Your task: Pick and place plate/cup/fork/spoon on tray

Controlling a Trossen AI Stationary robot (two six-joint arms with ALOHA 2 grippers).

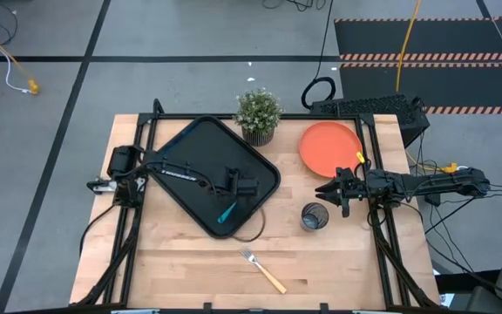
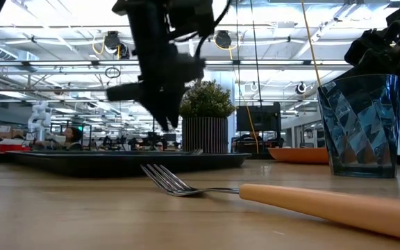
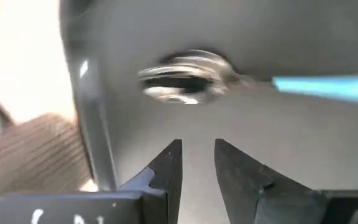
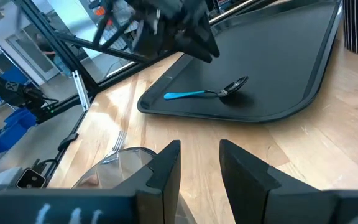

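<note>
Spoon (image 1: 226, 212) lies on tray (image 1: 181, 144); left gripper (image 1: 253, 187) above it, spread, empty. Plate (image 1: 330, 148), cup (image 1: 314, 217), fork (image 1: 263, 269) still off tray.

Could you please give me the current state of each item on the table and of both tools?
Spoon: lying in the tray, released.
Tray: on the table.
Plate: on the table, outside the tray.
Cup: upright on the table.
Fork: lying on the table.
Left tool: open above the spoon.
Right tool: open, empty, near the cup.
</note>
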